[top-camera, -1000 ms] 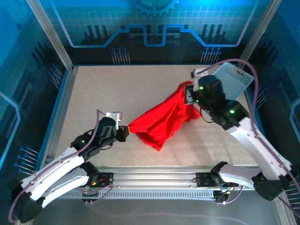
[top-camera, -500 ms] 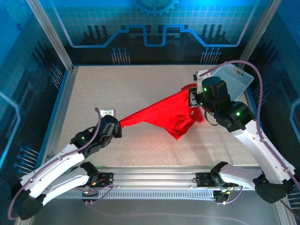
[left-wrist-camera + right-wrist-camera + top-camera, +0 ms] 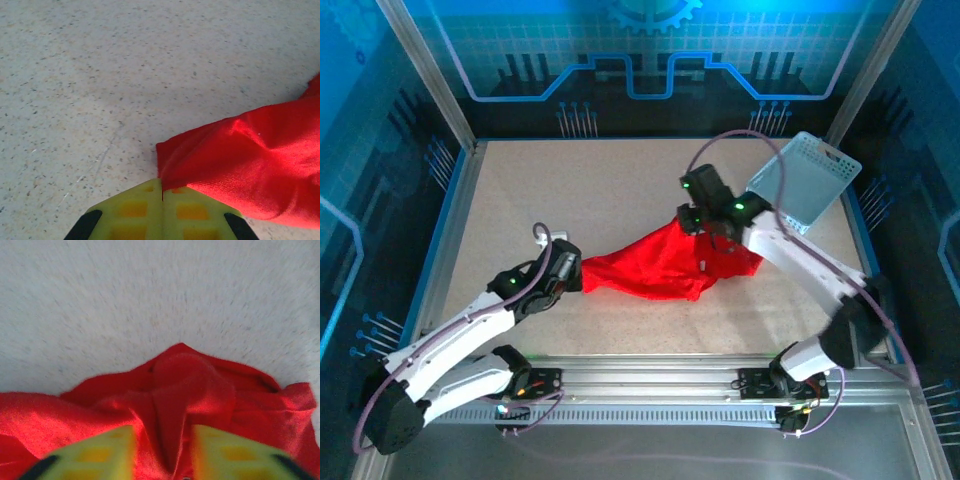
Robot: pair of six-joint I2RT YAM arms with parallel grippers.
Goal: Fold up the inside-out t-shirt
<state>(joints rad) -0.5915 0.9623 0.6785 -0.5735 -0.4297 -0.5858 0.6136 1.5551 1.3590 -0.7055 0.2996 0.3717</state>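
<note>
The table (image 3: 520, 190) is speckled and pale, with bare surface to the left of and beyond the cloth. The inside-out t-shirt (image 3: 650, 268) lies bunched on it near the middle, a crumpled red band, not spread flat. Its long axis runs across the table from my left side to my right, rising a little away from me toward the right end. The light blue basket (image 3: 805, 185) sits tilted at the far right corner, apart from the cloth.

My left tool (image 3: 575, 275) is at the band's left end. In its wrist view the left tool (image 3: 161, 187) is clenched, with an edge of the t-shirt (image 3: 250, 160) pinched at the seam between its pads and the rest trailing off to the right, resting on the table.

My right tool (image 3: 698, 225) hangs over the far right end. In its wrist view the right tool (image 3: 164, 440) has its fingers spread either side of a raised ridge of the t-shirt (image 3: 190, 385). I judge it released, not clamped.

So the cloth lies between my two tools, and only the left end is held. I judge that spreading it means drawing along that axis, and the right arm is the nearer to the loose end.
</note>
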